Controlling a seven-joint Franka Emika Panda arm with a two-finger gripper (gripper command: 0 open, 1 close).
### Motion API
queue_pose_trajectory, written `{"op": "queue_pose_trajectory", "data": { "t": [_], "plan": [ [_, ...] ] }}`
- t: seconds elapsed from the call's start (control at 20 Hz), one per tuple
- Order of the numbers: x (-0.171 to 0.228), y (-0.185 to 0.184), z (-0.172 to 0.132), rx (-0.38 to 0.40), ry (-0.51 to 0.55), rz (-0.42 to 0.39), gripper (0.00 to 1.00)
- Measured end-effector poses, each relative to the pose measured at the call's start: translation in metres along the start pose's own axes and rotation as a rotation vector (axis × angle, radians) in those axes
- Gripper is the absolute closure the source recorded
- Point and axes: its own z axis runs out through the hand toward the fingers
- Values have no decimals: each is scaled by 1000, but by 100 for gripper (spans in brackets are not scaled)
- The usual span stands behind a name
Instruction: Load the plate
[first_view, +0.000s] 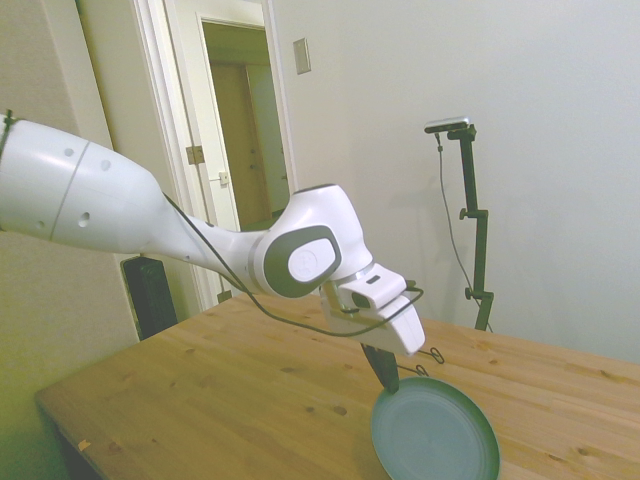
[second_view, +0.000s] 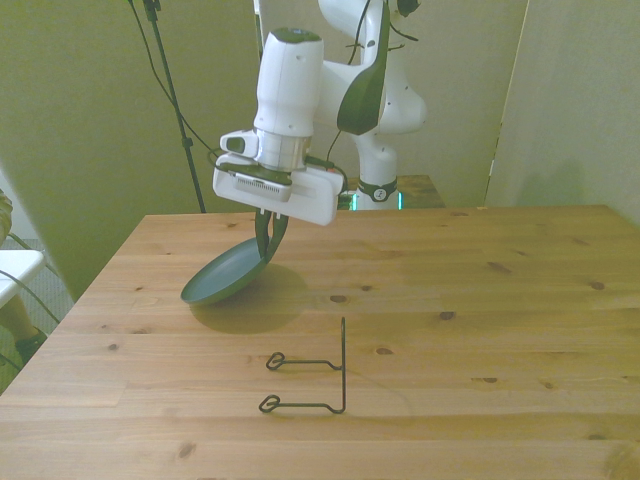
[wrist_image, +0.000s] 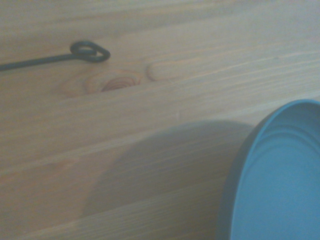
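One plate (second_view: 222, 274), dull green, hangs tilted over the table (second_view: 480, 290) on the front view's left. The gripper (second_view: 267, 240) pinches its top rim tight. To the right, nearer the front edge, a thin black wire stand (second_view: 318, 378) sits apart.

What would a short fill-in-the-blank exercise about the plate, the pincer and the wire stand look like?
1. The pincer grips the teal plate by its ____.
2. The plate hangs ____, not flat.
3. The black wire stand holds ____ plates.
4. In the front view, the stand sits to the plate's ____.

Missing words: rim; tilted; no; right
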Motion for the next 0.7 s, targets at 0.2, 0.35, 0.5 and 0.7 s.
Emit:
{"op": "queue_pose_trajectory", "data": {
  "t": [0.2,0.35,0.5,0.7],
  "plan": [
    [7,1,-43,64,-19,-25,100],
    [9,1,-73,101,-24,-41,100],
    [11,3,-101,134,-14,-41,100],
    [10,3,-114,148,-9,-42,100]
  ]
}}
